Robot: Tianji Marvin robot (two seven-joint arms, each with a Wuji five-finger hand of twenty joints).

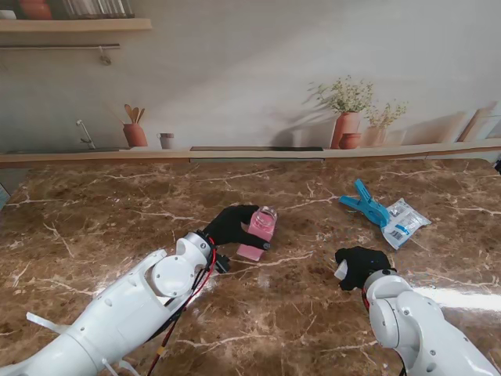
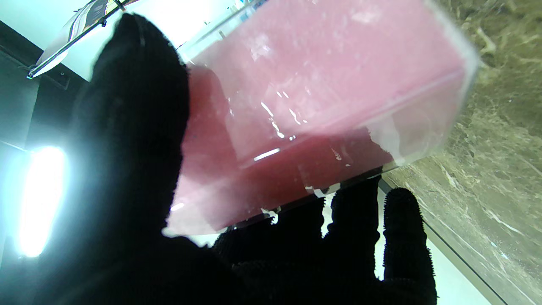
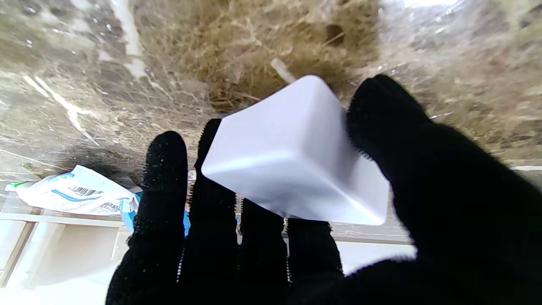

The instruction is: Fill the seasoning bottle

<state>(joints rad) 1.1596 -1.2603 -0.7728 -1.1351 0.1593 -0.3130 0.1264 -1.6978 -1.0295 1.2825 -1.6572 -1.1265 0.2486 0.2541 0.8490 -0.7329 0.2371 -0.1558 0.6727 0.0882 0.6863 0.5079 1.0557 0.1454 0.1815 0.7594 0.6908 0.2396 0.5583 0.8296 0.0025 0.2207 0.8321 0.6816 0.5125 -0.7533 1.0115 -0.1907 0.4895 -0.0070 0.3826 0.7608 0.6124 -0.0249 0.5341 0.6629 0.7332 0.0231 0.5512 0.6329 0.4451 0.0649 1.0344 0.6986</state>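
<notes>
Left of the blue clip [image 1: 364, 202], the left hand [image 1: 228, 225] grips the pink bottle [image 1: 260, 231]; the right hand [image 1: 362, 265] clasps a white cap [image 3: 292, 161].

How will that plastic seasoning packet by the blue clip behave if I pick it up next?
The seasoning packet looks like thin crinkled film, so it will probably flop and sag from whichever edge is pinched. It lies flat, so it likely weighs little and may slide on the polished marble table. The blue clip touches one end and may drag along.

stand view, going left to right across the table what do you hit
left hand → pink seasoning bottle → right hand holding a white cap → blue clip → seasoning packet
</notes>
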